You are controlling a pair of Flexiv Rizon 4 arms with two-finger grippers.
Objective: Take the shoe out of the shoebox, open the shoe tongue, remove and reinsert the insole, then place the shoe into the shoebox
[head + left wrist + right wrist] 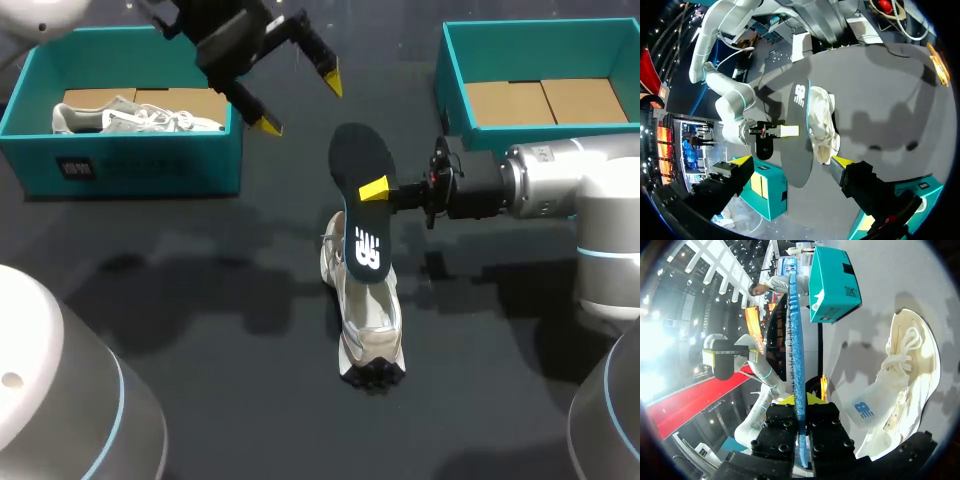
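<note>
My right gripper (373,188) is shut on a dark insole (362,200) and holds it in the air over a cream shoe (368,325) that lies on the dark table. The right wrist view has the insole (798,335) edge-on between the yellow tips of that gripper (800,400), the shoe (905,385) beneath it with laces and tongue facing up. My left gripper (300,100) hangs open higher up and further back, empty. From its wrist view the left gripper (792,161) faces the insole (797,130), the shoe (822,122) and the right gripper (785,131).
A teal shoebox (120,165) at the back left holds a second pale shoe (135,118). Another teal shoebox (455,95) at the back right shows only its cardboard floor. Dark table surface spreads in front of and beside the shoe.
</note>
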